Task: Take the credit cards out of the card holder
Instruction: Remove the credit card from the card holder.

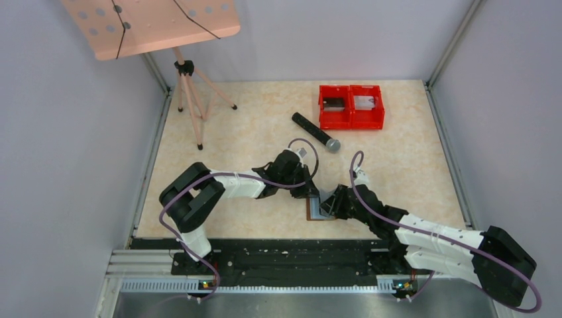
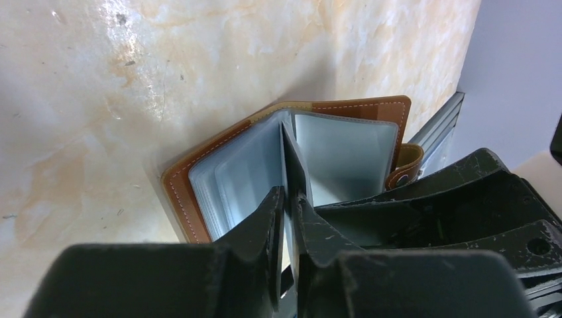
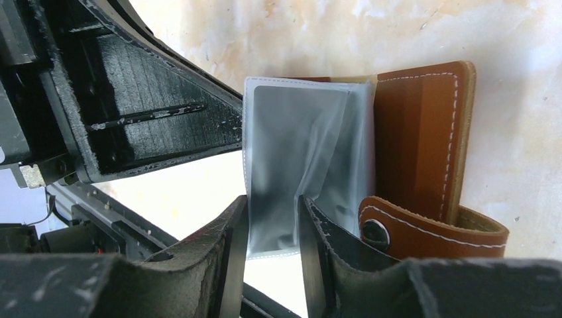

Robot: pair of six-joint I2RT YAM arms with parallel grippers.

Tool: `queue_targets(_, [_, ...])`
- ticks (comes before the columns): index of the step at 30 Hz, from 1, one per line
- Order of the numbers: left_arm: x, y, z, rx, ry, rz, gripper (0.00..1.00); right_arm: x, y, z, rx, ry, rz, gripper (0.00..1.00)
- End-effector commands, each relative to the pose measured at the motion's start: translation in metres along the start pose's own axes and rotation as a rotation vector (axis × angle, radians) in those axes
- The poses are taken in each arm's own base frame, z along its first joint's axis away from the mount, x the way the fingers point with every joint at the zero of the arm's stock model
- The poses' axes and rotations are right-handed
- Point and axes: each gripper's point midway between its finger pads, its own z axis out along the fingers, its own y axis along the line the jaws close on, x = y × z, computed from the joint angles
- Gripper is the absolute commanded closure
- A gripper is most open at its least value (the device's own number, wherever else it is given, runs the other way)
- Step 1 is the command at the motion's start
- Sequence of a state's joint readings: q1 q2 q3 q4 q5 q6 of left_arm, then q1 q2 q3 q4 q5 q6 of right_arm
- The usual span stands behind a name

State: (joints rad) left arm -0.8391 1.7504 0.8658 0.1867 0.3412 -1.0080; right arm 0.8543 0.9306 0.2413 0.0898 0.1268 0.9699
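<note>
Two tools meet at the card holder (image 2: 177, 199), which lies open, brown cover down, on the surface (image 1: 411, 152) near its front edge. We see our left tool (image 2: 287, 199) pinched shut on one upright sleeve (image 2: 292, 156) and our right tool (image 3: 272, 209) parted around the clear sleeves (image 3: 298, 139) beside the snap tab (image 3: 431, 232). Red bins (image 1: 351, 106) and a microphone (image 1: 317, 131) sit behind.

Seen from above, most of the card holder (image 1: 316, 213) lies hidden beneath the left gripper (image 1: 309, 193) and right gripper (image 1: 331, 207); only a brown corner and a grey sliver show. At the left wrist, its near edge vanishes behind the fingers (image 2: 265, 225). What its clouded sleeves (image 2: 344, 156) hold cannot be told. Far beyond the card holder, the frame's top edge cuts off a pink perforated board (image 1: 152, 23).
</note>
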Motion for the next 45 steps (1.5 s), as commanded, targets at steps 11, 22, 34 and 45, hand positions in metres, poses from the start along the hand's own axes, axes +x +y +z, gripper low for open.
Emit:
queue_targets(11, [-0.003, -0.006, -0.018, -0.001, -0.045, 0.027, 1.0, -0.023, 0.021, -0.003, -0.001, -0.03, -0.042, 0.4])
queue_targets(22, [0.001, -0.003, -0.027, -0.017, -0.047, 0.031, 1.0, -0.02, 0.025, 0.007, -0.004, -0.005, -0.069, 0.48])
queue_targets(34, [0.001, 0.002, -0.03, -0.038, -0.054, 0.043, 1.0, -0.025, 0.011, 0.001, 0.075, -0.022, -0.078, 0.62])
queue_targets(45, [-0.001, 0.014, -0.041, -0.108, -0.071, 0.088, 1.0, -0.034, -0.024, -0.027, 0.288, -0.036, -0.072, 0.62])
